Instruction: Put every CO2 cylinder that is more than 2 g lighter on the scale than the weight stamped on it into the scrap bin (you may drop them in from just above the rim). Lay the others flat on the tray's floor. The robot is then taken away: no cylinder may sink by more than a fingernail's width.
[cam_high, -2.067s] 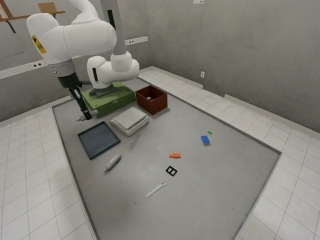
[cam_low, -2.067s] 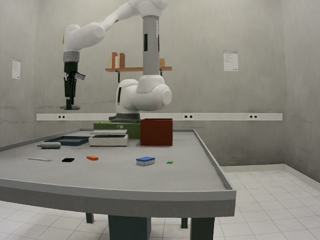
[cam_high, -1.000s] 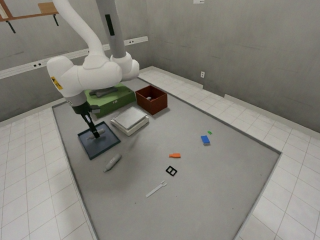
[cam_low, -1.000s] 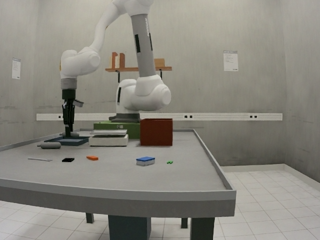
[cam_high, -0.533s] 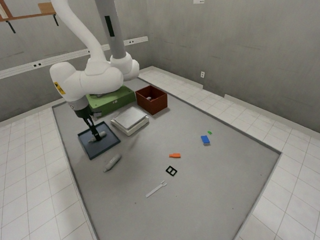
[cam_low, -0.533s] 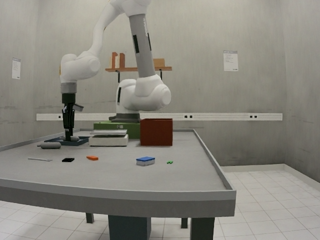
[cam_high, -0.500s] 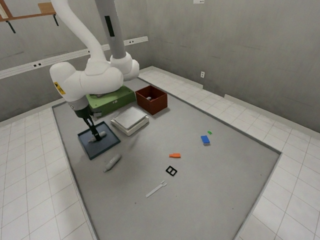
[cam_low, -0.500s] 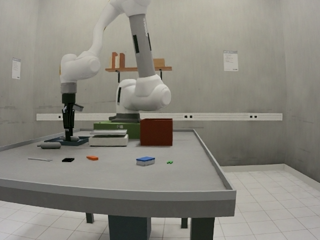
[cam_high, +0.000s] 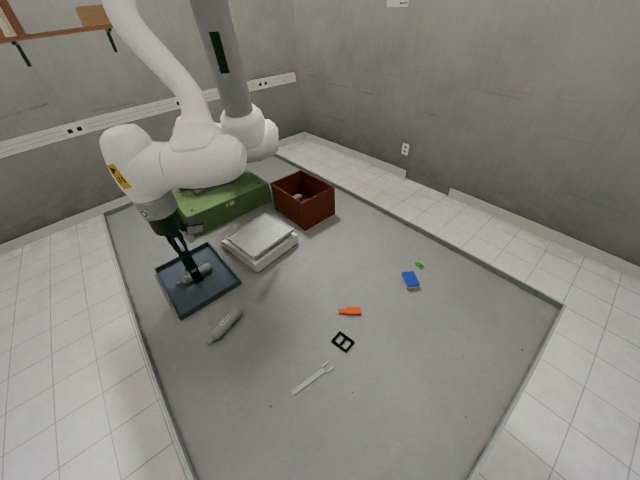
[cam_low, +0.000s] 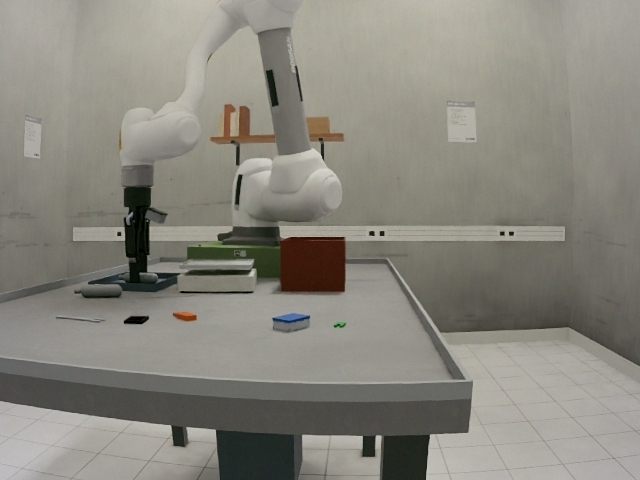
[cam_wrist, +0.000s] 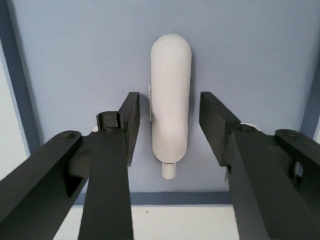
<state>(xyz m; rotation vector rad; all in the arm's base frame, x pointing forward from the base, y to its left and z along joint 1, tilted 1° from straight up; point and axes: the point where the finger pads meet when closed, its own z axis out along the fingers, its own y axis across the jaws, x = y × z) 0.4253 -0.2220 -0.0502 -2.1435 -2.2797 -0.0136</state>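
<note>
A grey CO2 cylinder (cam_high: 205, 269) (cam_low: 146, 277) (cam_wrist: 170, 115) lies flat on the floor of the dark blue tray (cam_high: 178, 305) (cam_low: 103, 282) (cam_wrist: 75, 50). My gripper (cam_high: 196, 277) (cam_low: 135, 275) (cam_wrist: 169, 107) stands straight down over it with a finger on each side. The fingers are open, with a gap to the cylinder on both sides. A second cylinder (cam_high: 224, 324) (cam_low: 98, 290) lies on the table in front of the tray. A third cylinder (cam_high: 298, 196) lies inside the red-brown scrap bin (cam_high: 310, 209) (cam_low: 312, 263). The white scale (cam_high: 258, 235) (cam_low: 217, 281) stands between the tray and the bin with nothing on it.
The arm's green base (cam_high: 227, 196) stands behind the scale. Loose on the table are a blue block (cam_high: 410, 279) (cam_low: 291, 321), a small green piece (cam_high: 419, 264), an orange piece (cam_high: 349, 310), a black frame (cam_high: 342, 341) and a white fork-like tool (cam_high: 311, 378).
</note>
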